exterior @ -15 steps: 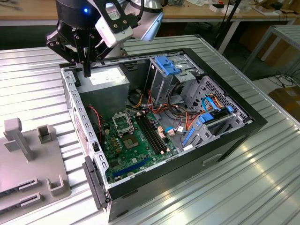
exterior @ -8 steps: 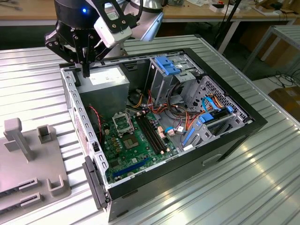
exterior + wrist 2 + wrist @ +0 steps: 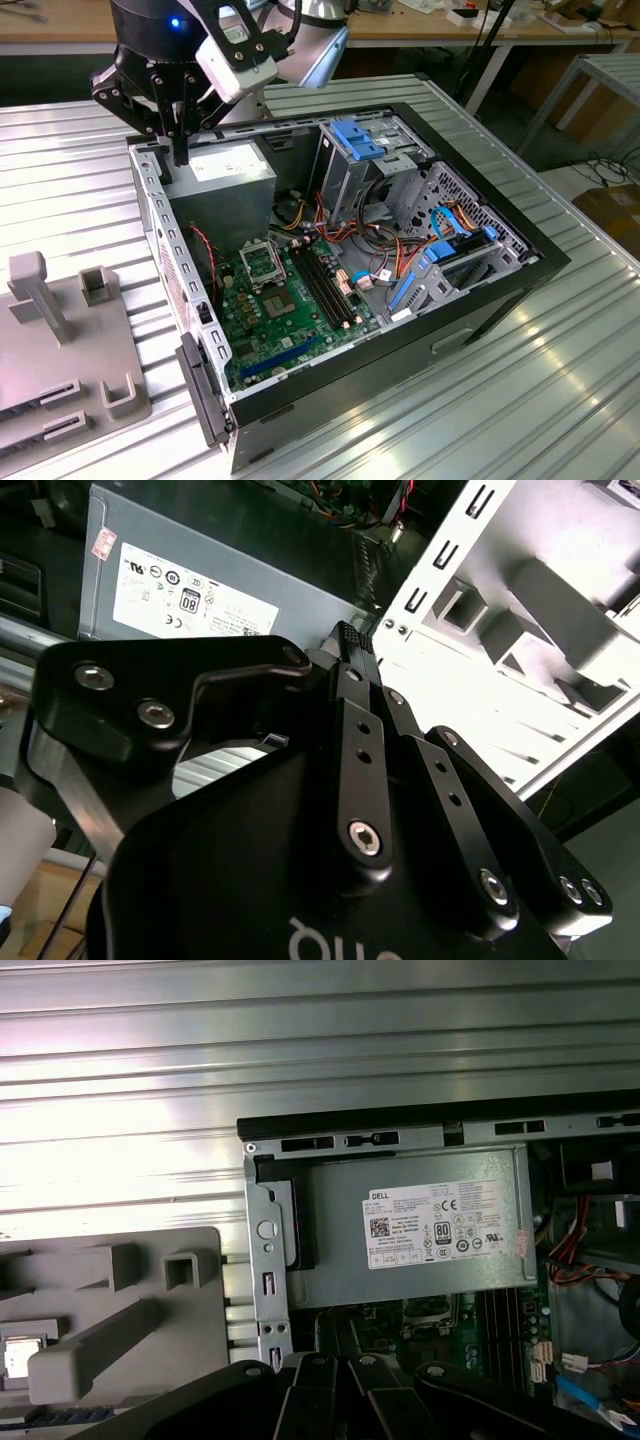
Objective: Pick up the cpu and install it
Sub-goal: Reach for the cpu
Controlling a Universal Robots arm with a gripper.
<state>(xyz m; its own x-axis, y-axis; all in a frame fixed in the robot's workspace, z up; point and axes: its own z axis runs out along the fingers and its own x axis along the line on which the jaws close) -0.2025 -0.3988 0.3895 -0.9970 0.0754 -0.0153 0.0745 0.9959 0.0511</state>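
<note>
The hand (image 3: 181, 152), fingers pressed together and empty, hangs over the case (image 3: 150, 190) rim. The cpu (image 3: 18, 1355) lies in the grey tray (image 3: 200, 1300), well apart. If the hand came down on it closed, it could knock the cpu askew.

The cpu (image 3: 20, 1354) shows in the first wrist view as 1 small flat square with a pale silver-grey top. It lies level, top upward, in a shallow recess of the grey holder (image 3: 120, 1290). It sits at the holder's end farthest from the computer case (image 3: 400, 1118), outside the case and well apart from it, just beside a raised grey bar of the holder.
</note>
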